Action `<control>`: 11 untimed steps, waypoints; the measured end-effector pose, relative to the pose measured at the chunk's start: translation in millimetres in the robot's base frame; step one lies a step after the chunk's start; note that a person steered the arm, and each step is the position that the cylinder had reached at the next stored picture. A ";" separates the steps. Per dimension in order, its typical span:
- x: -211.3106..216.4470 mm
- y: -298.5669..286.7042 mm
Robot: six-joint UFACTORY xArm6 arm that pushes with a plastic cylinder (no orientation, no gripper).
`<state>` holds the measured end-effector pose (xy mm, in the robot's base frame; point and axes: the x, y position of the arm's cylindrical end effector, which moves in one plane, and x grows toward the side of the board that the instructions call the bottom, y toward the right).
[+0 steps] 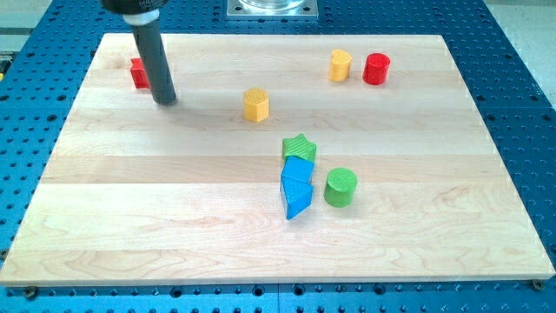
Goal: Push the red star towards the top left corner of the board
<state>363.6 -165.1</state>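
The red star (138, 73) sits near the view's top left corner of the wooden board (174, 217), partly hidden behind my rod. My tip (166, 100) rests on the board just right of and slightly below the red star, close to it; I cannot tell if they touch.
A yellow hexagonal block (255, 104) lies right of my tip. A yellow block (340, 65) and a red cylinder (376, 69) stand at the top right. A green star (299, 147), a blue block (296, 171), a blue triangular block (296, 201) and a green cylinder (340, 187) cluster mid-board.
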 end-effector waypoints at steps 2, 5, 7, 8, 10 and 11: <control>-59.7 -58.7; -55.4 13.6; -91.9 -5.6; -104.4 -34.7; -136.7 68.6; -136.8 173.3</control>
